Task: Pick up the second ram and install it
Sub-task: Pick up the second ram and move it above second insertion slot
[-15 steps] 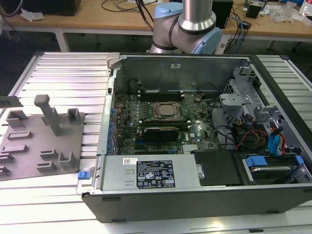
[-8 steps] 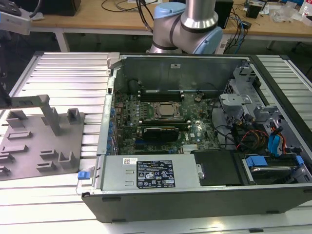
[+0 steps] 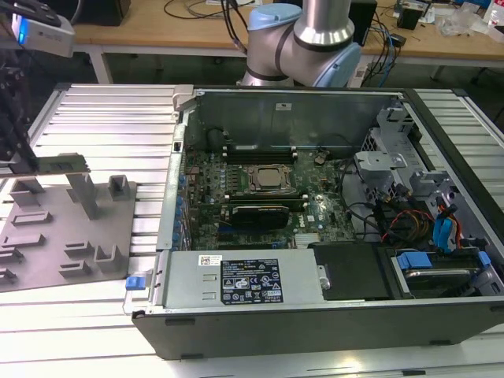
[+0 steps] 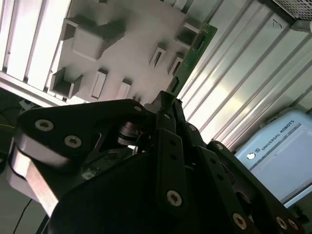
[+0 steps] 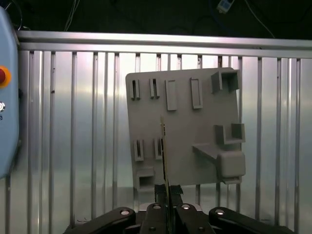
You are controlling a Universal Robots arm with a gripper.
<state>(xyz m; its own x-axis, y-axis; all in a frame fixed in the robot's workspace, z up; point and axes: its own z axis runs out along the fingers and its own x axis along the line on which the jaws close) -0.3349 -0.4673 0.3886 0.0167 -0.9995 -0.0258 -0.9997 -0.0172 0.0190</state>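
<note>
The second ram is a thin green stick held level just over the posts of a grey holder plate at the exterior view's left. My gripper comes down near its middle. In the first wrist view the ram shows edge-on, running away from my gripper, whose fingers press on both its faces. In the second wrist view the green ram sticks out beyond my gripper over the plate.
An open computer case lies on the ribbed metal table, with the processor socket and black memory slots inside. The arm's base stands behind the case. A pale blue control box lies near the plate.
</note>
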